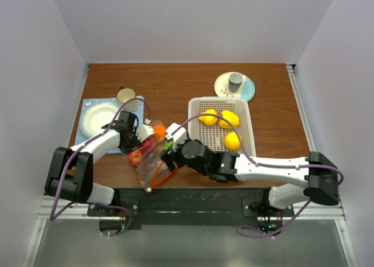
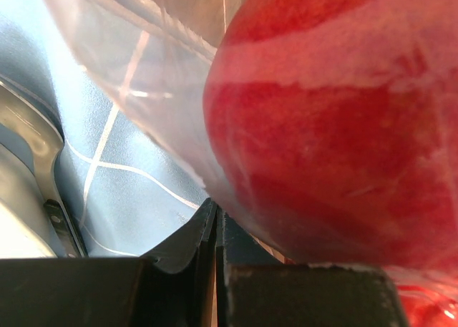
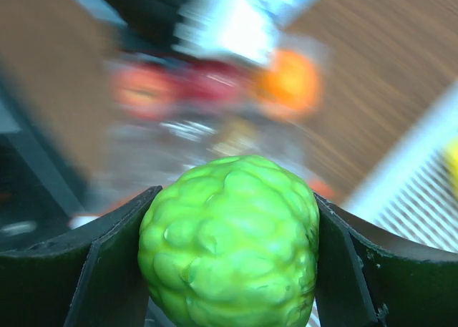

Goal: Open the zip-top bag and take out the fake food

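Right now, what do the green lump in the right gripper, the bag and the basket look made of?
Green fake fruit: probably moulded plastic, glossy, bumpy skin with highlights.
Zip-top bag: thin clear film, creased, reflective.
White basket: likely rigid plastic, perforated, matte.

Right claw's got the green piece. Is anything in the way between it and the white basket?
Nothing visible does. The green fake food is clamped in the right claw, and only bare table lies between it and the white basket. Three yellow pieces lie inside the basket, with free floor along its left side.
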`<state>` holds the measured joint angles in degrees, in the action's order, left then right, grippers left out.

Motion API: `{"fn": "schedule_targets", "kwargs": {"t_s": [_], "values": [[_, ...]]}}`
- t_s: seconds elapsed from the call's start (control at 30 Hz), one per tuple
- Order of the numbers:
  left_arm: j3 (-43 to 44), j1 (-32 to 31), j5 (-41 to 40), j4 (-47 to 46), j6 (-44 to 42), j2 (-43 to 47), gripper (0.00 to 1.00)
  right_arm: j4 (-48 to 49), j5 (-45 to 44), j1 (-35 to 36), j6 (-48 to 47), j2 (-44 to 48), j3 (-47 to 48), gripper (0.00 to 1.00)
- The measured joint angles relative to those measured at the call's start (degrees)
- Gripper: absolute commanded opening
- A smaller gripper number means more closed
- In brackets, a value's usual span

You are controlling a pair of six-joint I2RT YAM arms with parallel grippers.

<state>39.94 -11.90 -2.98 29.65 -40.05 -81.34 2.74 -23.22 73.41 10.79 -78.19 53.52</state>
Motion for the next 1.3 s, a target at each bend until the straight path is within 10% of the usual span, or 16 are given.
{"fn": "schedule_targets", "kwargs": {"t_s": [0.17, 0.27, 0.57, 0.97, 1.3], "values": [[0.0, -0.1, -0.2, 0.0, 0.0, 0.0, 0.07, -5.5, -14.8, -9.2, 4.3, 4.6, -8.2, 0.43], [0.0, -0.1, -0.2, 0.0, 0.0, 0.0, 0.07, -8.5, -21.4, -15.1, 6.6, 6.0, -10.5, 0.98], [0.0, -0.1, -0.2, 0.1, 0.0, 0.0, 0.07, -10.8, -21.3, -16.0, 7.9, 1.7, -7.8, 0.99], [0.1, -0.1, -0.2, 0.1, 0.0, -0.2, 0.07, -5.8, -8.0, -1.9, 0.3, 5.2, -5.8, 0.09], [0.3, -0.1, -0.2, 0.3, 0.0, -0.2, 0.06, 1.2, -5.5, 4.6, -0.8, -13.6, -2.5, 0.24]]}}
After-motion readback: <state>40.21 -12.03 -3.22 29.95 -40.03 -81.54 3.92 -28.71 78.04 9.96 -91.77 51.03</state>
